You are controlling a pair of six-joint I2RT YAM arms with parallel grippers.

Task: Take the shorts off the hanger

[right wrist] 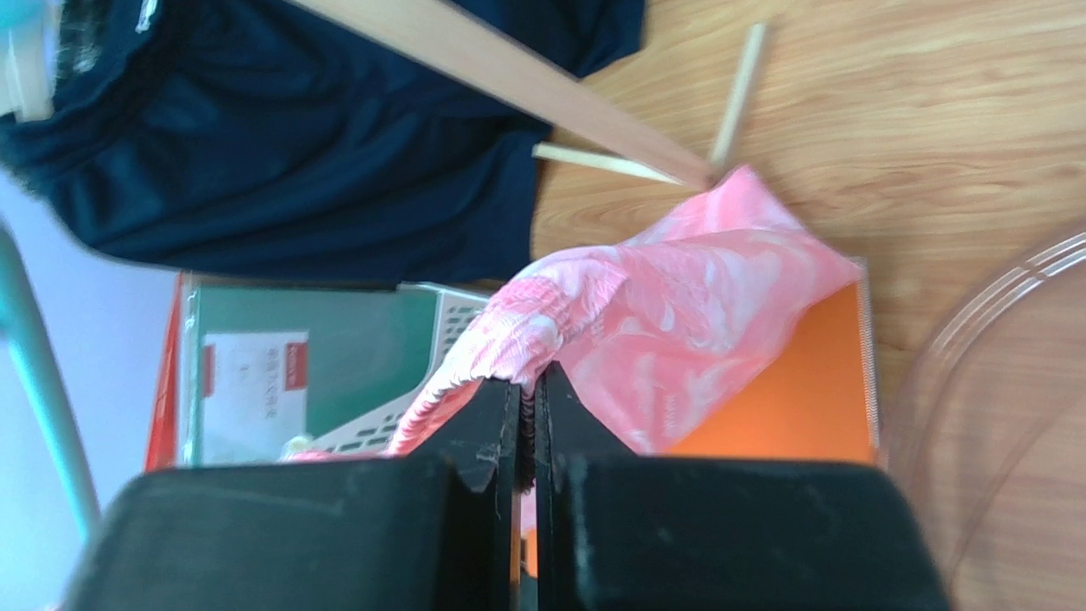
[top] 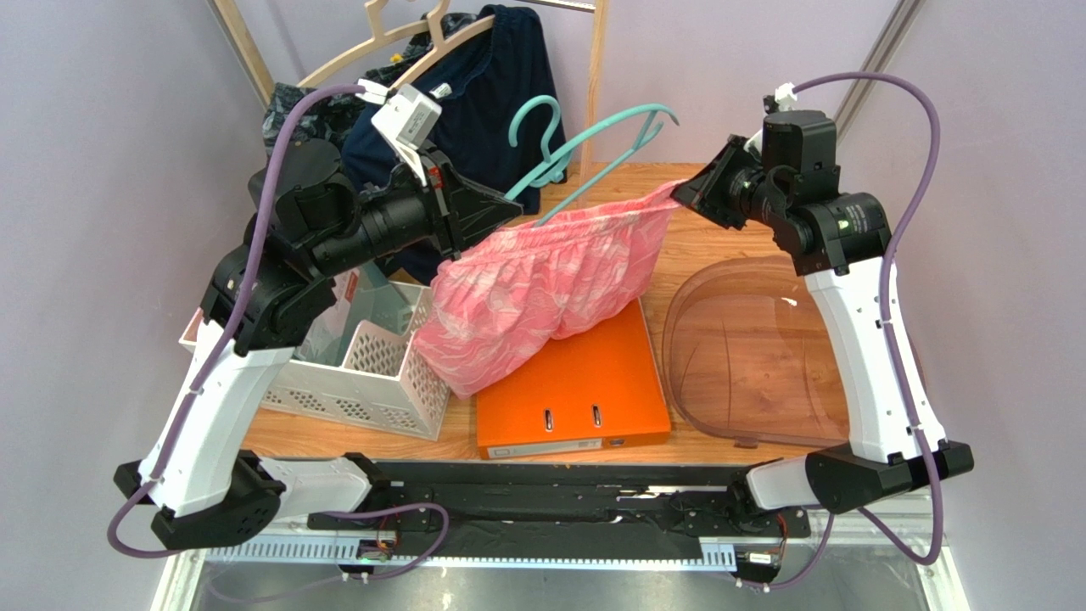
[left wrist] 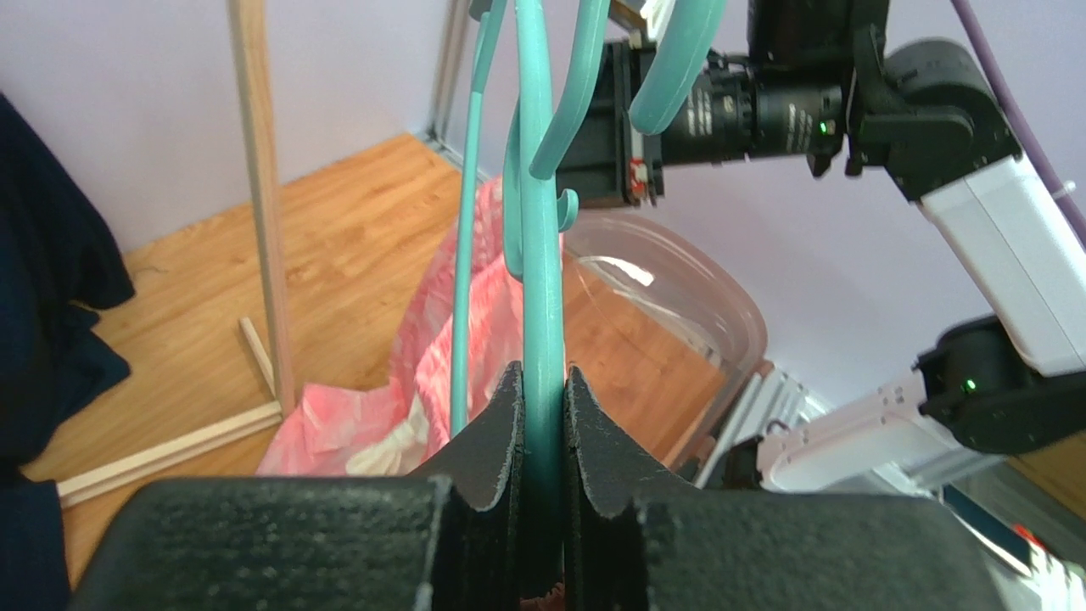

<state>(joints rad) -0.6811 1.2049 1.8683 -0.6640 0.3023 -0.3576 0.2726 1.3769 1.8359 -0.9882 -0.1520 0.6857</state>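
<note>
The pink shorts [top: 542,287] with a white leafy pattern hang in the air above the table, their gathered waistband stretched between both grippers. My left gripper [top: 500,204] is shut on the teal hanger [top: 599,153]; in the left wrist view the hanger's bar [left wrist: 546,318] runs up from between the fingers [left wrist: 491,446]. My right gripper [top: 682,194] is shut on the waistband's right end. In the right wrist view the shorts [right wrist: 676,325] hang from my closed fingers [right wrist: 491,427]. The hanger's hook [top: 535,124] points up and back.
An orange binder [top: 580,388] lies under the shorts. A white slotted basket [top: 363,363] stands at the left, a clear plastic lid [top: 752,350] at the right. Dark navy shorts [top: 491,77] on pale wooden hangers [top: 408,38] hang on a wooden rack behind.
</note>
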